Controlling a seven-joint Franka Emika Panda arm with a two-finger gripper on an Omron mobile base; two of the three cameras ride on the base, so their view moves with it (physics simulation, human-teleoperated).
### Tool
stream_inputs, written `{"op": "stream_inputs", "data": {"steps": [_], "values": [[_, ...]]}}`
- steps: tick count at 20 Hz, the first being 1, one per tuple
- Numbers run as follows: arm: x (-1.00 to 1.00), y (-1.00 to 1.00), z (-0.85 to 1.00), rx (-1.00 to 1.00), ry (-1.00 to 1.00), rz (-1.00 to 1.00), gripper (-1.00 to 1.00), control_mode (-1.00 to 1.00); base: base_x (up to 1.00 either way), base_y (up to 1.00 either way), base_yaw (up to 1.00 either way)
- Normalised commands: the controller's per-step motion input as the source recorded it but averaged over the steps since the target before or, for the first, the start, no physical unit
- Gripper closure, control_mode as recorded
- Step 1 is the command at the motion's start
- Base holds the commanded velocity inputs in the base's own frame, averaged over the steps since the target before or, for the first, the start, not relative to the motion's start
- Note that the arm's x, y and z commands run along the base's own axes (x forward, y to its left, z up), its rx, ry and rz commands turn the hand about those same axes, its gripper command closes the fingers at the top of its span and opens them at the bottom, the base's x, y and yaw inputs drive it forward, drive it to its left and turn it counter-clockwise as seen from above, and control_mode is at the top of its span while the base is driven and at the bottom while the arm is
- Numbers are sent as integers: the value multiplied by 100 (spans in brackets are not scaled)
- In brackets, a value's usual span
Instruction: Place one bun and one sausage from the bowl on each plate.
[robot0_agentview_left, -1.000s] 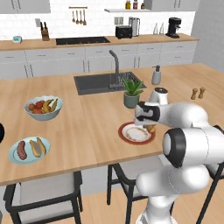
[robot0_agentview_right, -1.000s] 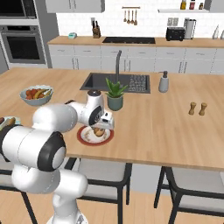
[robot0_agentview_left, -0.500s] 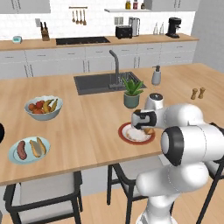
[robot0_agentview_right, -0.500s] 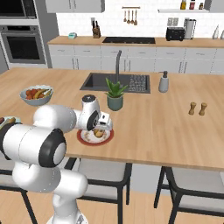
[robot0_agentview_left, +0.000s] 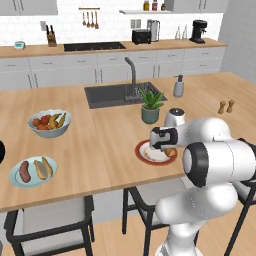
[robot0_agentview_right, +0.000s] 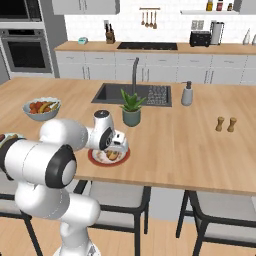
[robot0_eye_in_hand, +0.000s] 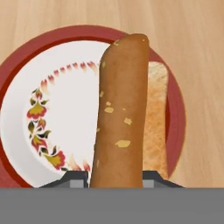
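Observation:
My gripper (robot0_agentview_left: 161, 145) hangs low over the white plate with a red rim (robot0_agentview_left: 145, 156) at the counter's front edge and is shut on a long brown sausage (robot0_eye_in_hand: 118, 118). In the hand view the sausage runs up from between the jaws, above the plate's (robot0_eye_in_hand: 52, 100) right half. A pale bun (robot0_eye_in_hand: 156, 127) lies on that plate just right of the sausage. The same plate (robot0_agentview_right: 95, 159) and gripper (robot0_agentview_right: 116, 148) show from the right side. Far left, the pale blue plate (robot0_agentview_left: 15, 181) carries a sausage (robot0_agentview_left: 24, 171) and a bun (robot0_agentview_left: 44, 167). The black bowl (robot0_agentview_left: 1, 150) peeks in at the left edge.
A white bowl of fruit (robot0_agentview_left: 50, 123) stands at the left behind the blue plate. A potted plant (robot0_agentview_left: 150, 106) sits just behind the red-rimmed plate, with the sink (robot0_agentview_left: 120, 94) beyond. Salt and pepper shakers (robot0_agentview_left: 226, 106) stand at the right. Stools are tucked under the front edge.
The gripper has come down and slightly leftward over the red-rimmed plate, still shut on the sausage. Nothing else has moved.

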Motion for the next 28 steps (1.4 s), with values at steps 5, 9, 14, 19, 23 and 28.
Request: {"op": "stream_inputs", "data": {"steps": [5,9,14,19,23,28], "values": [[0,0,0,0,1,0,-100,-100,0,0,0],[0,0,0,0,0,0,-100,-100,0,0,0],[0,1,0,0,-14,0,-100,-100,0,0,0],[-1,28,0,11,-32,4,-100,-100,0,0,0],[0,58,0,16,-19,0,-100,-100,0,0,0],[6,48,15,11,1,1,-100,-100,0,0,0]]}}
